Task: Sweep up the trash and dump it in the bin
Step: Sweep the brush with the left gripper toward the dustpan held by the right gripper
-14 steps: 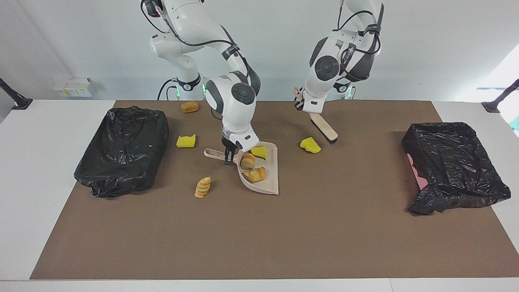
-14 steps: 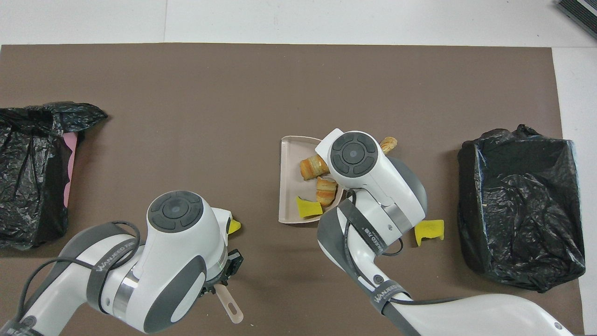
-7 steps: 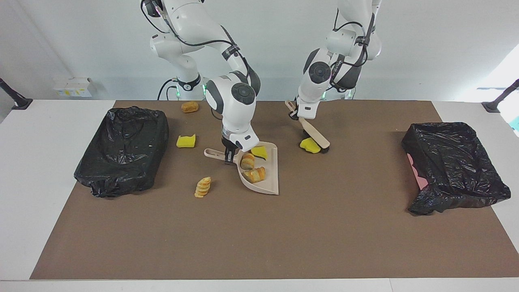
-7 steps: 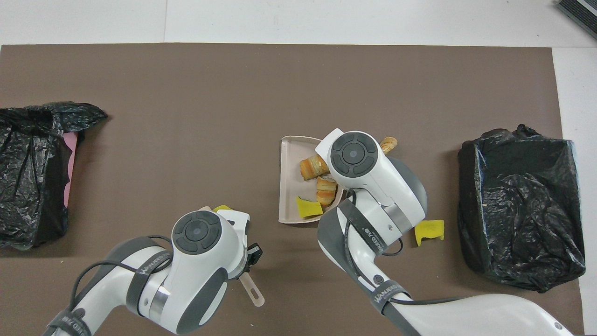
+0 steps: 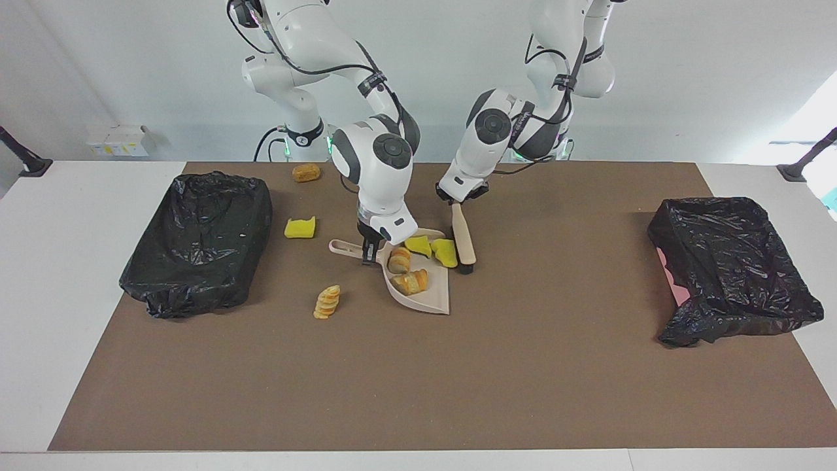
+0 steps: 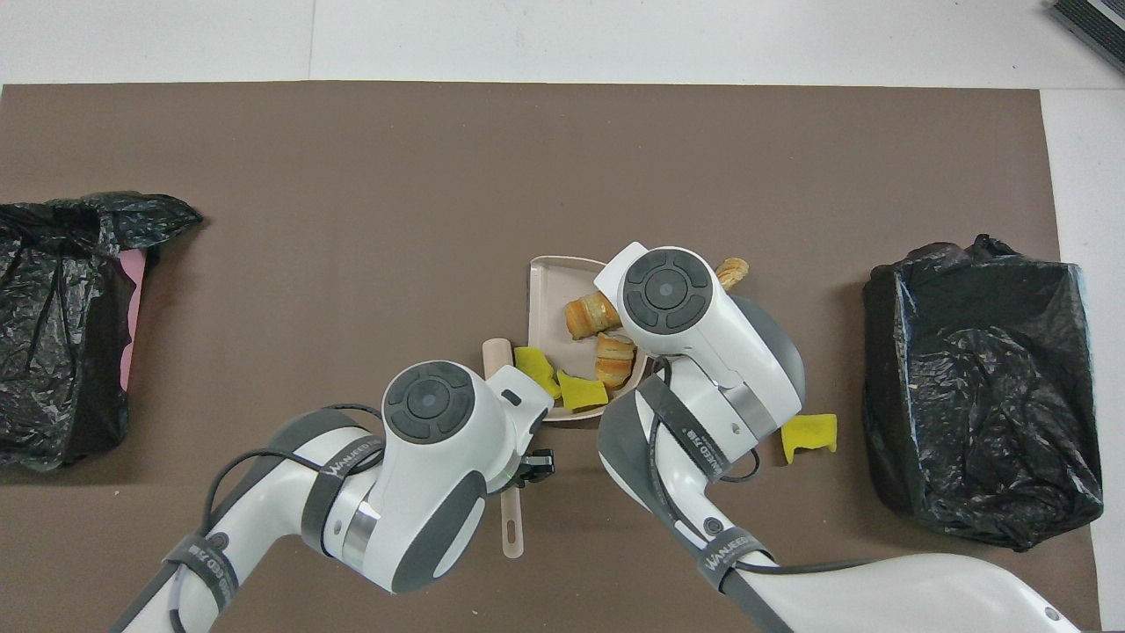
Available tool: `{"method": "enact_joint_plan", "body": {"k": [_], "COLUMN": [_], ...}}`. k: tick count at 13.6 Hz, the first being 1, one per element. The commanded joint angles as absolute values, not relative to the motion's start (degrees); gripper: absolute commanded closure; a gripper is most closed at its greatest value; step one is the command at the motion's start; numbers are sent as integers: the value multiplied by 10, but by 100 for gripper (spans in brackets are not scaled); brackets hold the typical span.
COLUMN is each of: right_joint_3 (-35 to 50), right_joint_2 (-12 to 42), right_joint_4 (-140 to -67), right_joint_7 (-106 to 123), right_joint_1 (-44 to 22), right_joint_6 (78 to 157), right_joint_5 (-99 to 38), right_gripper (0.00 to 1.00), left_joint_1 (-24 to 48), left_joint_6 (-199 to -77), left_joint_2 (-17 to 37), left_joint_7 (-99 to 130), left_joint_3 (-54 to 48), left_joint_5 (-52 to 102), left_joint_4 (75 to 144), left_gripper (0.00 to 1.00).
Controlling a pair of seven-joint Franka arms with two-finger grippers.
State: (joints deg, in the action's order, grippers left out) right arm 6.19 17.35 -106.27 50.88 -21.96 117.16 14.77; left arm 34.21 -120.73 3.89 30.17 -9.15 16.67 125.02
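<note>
While my right gripper (image 5: 367,252) keeps its fingers tight on the handle of the dustpan (image 5: 428,296), my left gripper (image 5: 456,201) has its fingers squeezed on the brush (image 5: 465,243). I see the brush pressing one yellow sponge (image 5: 446,252) over the dustpan's open edge. Two sponges and two bread pieces (image 5: 410,281) lie in the dustpan; the other trash sits on the tabletop (image 5: 418,379) near the black bin (image 5: 196,242).

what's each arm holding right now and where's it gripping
The right tool is shut on the dustpan at its handle. The left tool is shut on the brush at the upper end of its handle.
</note>
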Motion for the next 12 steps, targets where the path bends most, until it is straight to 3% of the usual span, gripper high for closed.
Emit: {"method": "enact_joint_plan", "body": {"k": [1,6,9,12], "right_joint_3": [67,67,67,67], "right_joint_2": [160,144,138,125], "right_joint_4": [-1072,-1071,-1070,-1070], "right_joint_7": [490,518,533,544], "right_joint_1": [-208,-176,-163,-150], "right_joint_6": [1176,1163,1162,1162], "right_joint_5": [152,148,148,147], "right_gripper": [100,100,100,100], "left_joint_1": [369,325,280,289], "left_joint_6": [-1240,-1158,-1100,-1071], "left_joint_2": [62,59,39,24], "left_joint_7": [201,181,251,377], "left_joint_3": [-85,-74,-73,-77], "left_joint_5": [198,197,176,131], "left_joint_4": [1236,1201,1201,1202], "left_gripper": [100,100,100,100]}}
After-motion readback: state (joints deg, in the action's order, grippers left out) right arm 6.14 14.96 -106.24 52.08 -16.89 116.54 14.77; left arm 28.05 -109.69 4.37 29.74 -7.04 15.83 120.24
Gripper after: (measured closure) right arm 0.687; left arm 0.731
